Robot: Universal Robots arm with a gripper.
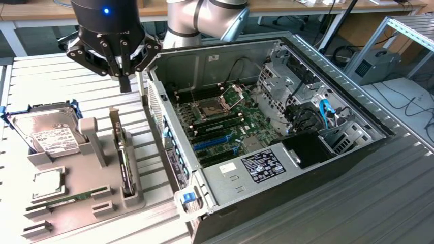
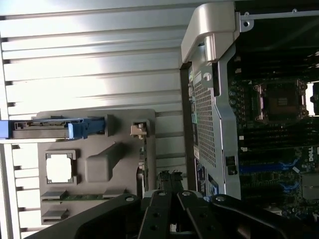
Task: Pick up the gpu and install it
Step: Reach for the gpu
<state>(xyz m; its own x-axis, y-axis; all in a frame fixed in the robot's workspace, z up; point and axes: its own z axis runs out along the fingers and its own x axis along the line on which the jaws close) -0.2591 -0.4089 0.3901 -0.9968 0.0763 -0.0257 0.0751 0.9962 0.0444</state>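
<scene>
I work over a pale ribbed metal table (image 1: 40, 81) in a workshop. Wooden desks (image 1: 40, 10) run along the far wall, and at the exterior view's far right stand an aluminium frame (image 1: 407, 30) and a side table with loose cables (image 1: 413, 101). At the exterior view's left a grey holding tray (image 1: 88, 178) lies flat on the ribs. In it a hard drive (image 1: 51, 134) in a blue caddy sits at the far end, with a processor chip (image 1: 49, 183) and a narrow memory stick (image 1: 71, 197) nearer. The gpu (image 1: 123, 157) stands on its long edge in a slot along the tray's right side, its metal bracket toward the far end. My gripper (image 1: 125, 86) hangs above the table past the far end of that slot. Its fingers are clenched together on nothing, and it is well clear of the gpu. Just right of the tray the open computer case (image 1: 157, 107) lies on its side, its perforated left wall rising close beside the gpu and leaving only a thin strip of ribs between them. Inside, the motherboard (image 1: 230, 122) faces up, with the blue expansion slots (image 1: 210, 145) near the left wall and the power supply (image 1: 257, 165) at the near end. The air above the tray and over the case's open top is unobstructed. Further right, drive cages and bundled cables (image 1: 318, 112) crowd the case's right side.
</scene>
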